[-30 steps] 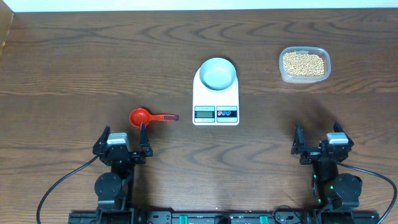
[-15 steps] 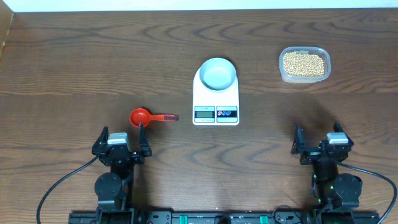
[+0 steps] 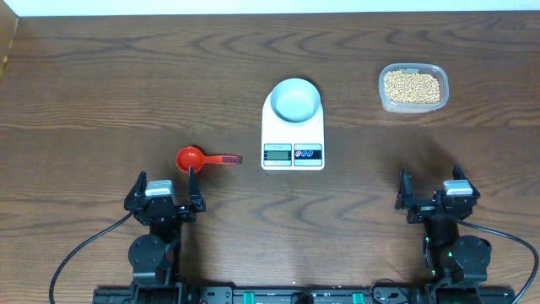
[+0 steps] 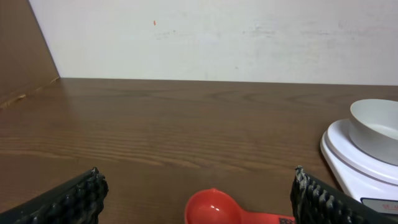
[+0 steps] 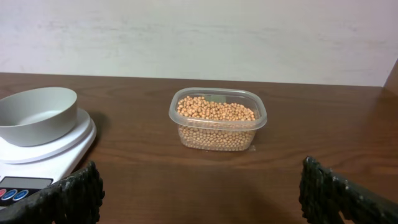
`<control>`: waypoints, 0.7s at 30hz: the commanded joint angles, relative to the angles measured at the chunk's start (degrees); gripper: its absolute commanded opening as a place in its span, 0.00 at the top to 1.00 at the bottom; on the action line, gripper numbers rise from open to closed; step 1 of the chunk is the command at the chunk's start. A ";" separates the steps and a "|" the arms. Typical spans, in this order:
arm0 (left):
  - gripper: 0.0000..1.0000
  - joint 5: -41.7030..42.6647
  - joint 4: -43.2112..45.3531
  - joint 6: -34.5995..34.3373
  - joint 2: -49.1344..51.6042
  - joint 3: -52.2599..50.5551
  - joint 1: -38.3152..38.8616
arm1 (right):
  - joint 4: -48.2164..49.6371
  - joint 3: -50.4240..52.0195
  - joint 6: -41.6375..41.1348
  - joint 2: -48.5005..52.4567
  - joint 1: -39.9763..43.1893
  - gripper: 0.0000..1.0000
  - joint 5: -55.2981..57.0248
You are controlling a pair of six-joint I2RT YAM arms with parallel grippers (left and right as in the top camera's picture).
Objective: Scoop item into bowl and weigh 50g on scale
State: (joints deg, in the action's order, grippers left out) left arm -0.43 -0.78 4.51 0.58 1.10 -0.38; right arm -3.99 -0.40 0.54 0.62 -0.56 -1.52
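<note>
The tan beans [image 3: 412, 85] fill a clear plastic tub [image 3: 413, 69] at the back right, also in the right wrist view [image 5: 217, 119]. The pale blue-white bowl [image 3: 295, 100] stands empty on the white scale [image 3: 293, 153] at centre; both show in the left wrist view, bowl [image 4: 374, 128] and scale [image 4: 356, 172]. A red scoop [image 3: 191, 158] lies left of the scale, handle pointing right, just ahead of my left gripper [image 3: 165, 187]. That gripper is open and empty. My right gripper [image 3: 431, 187] is open and empty at the front right, well short of the tub.
A pale wall [image 4: 211, 37] runs along the table's far edge. The scale's display and three buttons [image 3: 293, 153] face the front. Bare wood lies between the grippers and the objects.
</note>
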 commanded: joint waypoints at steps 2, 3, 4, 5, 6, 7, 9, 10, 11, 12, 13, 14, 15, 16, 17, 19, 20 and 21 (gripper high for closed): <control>0.04 -1.62 -0.17 -2.54 -0.24 0.11 -0.09 | -0.17 0.09 0.61 -0.24 -0.24 0.01 -0.31; 0.04 -1.64 -0.20 -2.75 -0.24 0.37 -0.09 | -0.15 0.09 0.61 -0.24 -0.24 0.01 -0.31; 0.04 -1.64 -0.17 -2.99 -0.24 0.59 -0.09 | -0.17 0.09 0.61 -0.24 -0.24 0.01 -0.31; 0.04 -1.73 -0.17 -3.26 -0.24 0.79 -0.09 | -0.17 0.09 0.61 -0.24 -0.24 0.01 -0.31; 0.04 -1.77 -0.13 -3.76 -0.24 1.16 -0.09 | -0.17 0.09 0.61 -0.24 -0.24 0.01 -0.31; 0.04 -1.77 -0.31 -5.27 -0.22 1.66 -0.09 | -0.17 0.09 0.61 -0.24 -0.24 0.01 -0.31; 0.04 -1.77 -0.39 -6.93 0.17 2.08 -0.09 | -0.17 0.09 0.61 -0.24 -0.24 0.01 -0.31; 0.04 -1.77 -0.46 -7.37 0.59 2.25 -0.09 | -0.15 0.09 0.61 -0.24 -0.24 0.01 -0.31; 0.04 -1.77 -0.39 -7.43 1.25 2.27 -0.09 | -0.15 0.09 0.61 -0.24 -0.24 0.01 -0.31; 0.04 -1.79 -0.42 -7.43 2.56 2.27 -0.09 | -0.17 0.09 0.61 -0.24 -0.24 0.01 -0.31; 0.04 -1.88 -0.31 -7.43 3.39 2.27 -0.09 | -0.17 0.09 0.61 -0.24 -0.24 0.01 -0.31; 0.04 -3.58 0.04 -8.07 4.57 2.25 -0.09 | -0.17 0.09 0.61 -0.24 -0.24 0.01 -0.31; 0.04 -6.69 0.72 -9.57 5.75 2.25 -0.09 | -0.15 0.09 0.61 -0.24 -0.24 0.01 -0.31; 0.04 -9.88 2.27 -9.79 7.02 2.25 -0.09 | -0.17 0.09 0.61 -0.24 -0.24 0.01 -0.31; 0.04 -12.41 4.46 -9.75 8.28 2.25 -0.09 | -0.17 0.09 0.61 -0.24 -0.24 0.01 -0.31; 0.04 -16.02 9.68 -9.70 11.17 2.25 -0.09 | -0.15 0.09 0.61 -0.24 -0.24 0.01 -0.31; 0.04 -16.02 11.15 -9.55 12.17 2.25 -0.09 | -0.15 0.09 0.61 -0.24 -0.24 0.01 -0.31; 0.04 -15.96 13.16 -9.55 13.66 2.25 -0.09 | -0.17 0.09 0.61 -0.24 -0.24 0.01 -0.31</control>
State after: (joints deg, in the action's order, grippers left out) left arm -10.57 8.34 -4.14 10.74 1.72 -0.36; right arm -3.92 -0.40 0.54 0.64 -0.56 -1.54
